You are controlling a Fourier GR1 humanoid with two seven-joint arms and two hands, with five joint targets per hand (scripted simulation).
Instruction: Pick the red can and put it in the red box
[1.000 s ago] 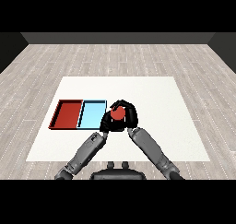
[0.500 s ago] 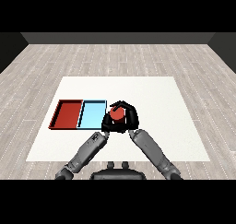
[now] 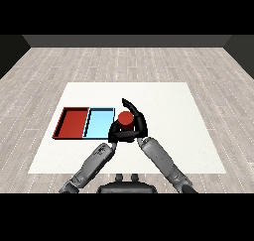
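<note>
The red can (image 3: 126,119) stands upright just right of the light blue tray (image 3: 98,122). My right hand (image 3: 137,126) curls round the can from the right and front, with one finger sticking up behind it. My left hand (image 3: 115,134) sits low at the can's left front side; whether its fingers are curled is hidden. The red tray (image 3: 73,123) lies at the far left, beside the blue one, with nothing in it.
The white table (image 3: 168,111) stretches to the right and behind the hands. Both trays lie side by side at the left. Grey forearms come in from the lower corners and meet at the can.
The can and my right hand have stayed at about the same spot, beside the blue tray. The left hand stays close by the can.
</note>
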